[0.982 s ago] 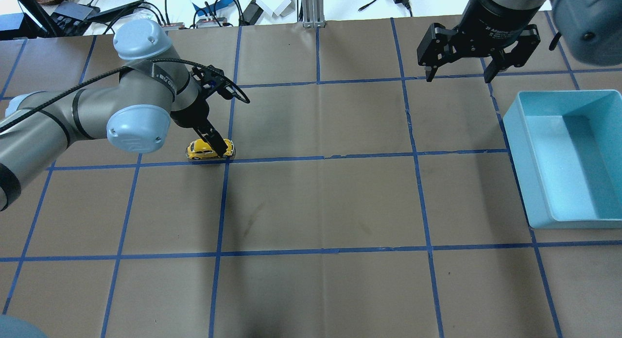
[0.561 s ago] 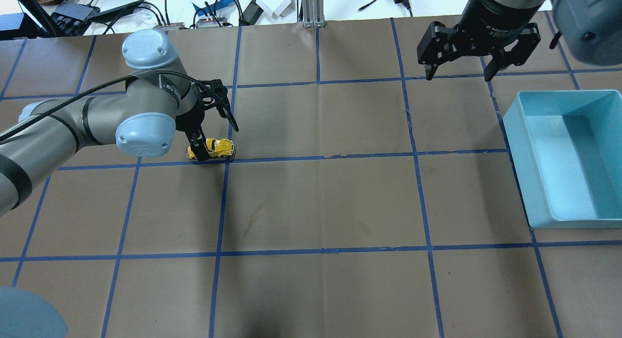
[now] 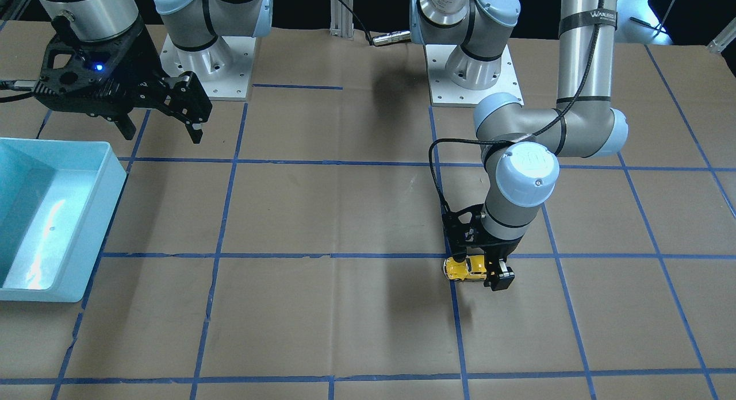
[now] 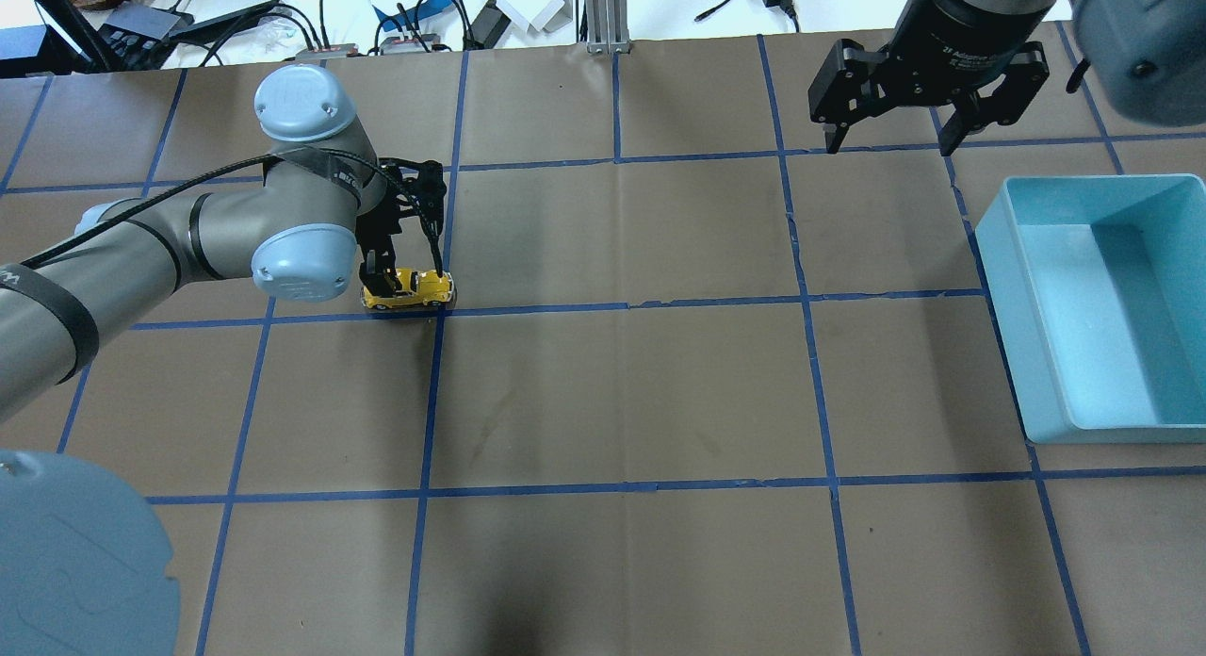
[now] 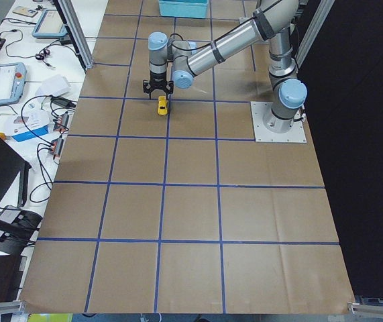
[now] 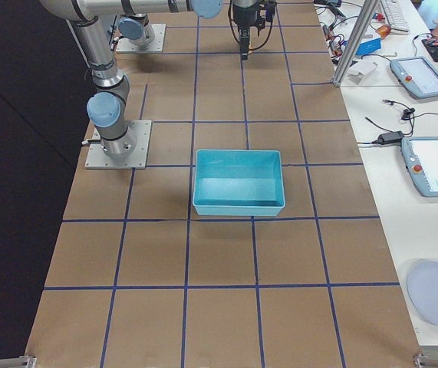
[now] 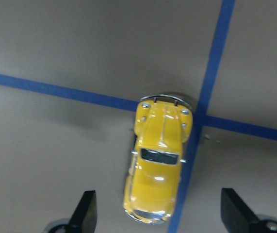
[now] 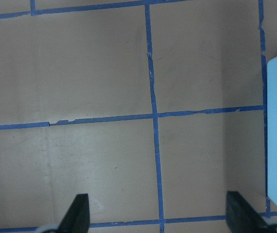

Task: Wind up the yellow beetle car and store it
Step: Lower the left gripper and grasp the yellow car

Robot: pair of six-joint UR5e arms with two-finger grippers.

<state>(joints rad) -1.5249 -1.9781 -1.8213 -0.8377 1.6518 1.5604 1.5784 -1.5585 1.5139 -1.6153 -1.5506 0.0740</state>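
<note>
Car: yellow beetle car [image 4: 407,290] stands on its wheels on the desk [image 4: 622,392], at a crossing of blue tape lines [image 7: 215,68].
Left end effector [image 4: 407,279]: spread wide, one finger on either side of the car's rear, a gap showing on both sides.
Right end effector [image 4: 888,147]: spread wide, holding nothing, above the desk near the blue bin [image 4: 1018,307].
Bin: well apart from the car.
</note>
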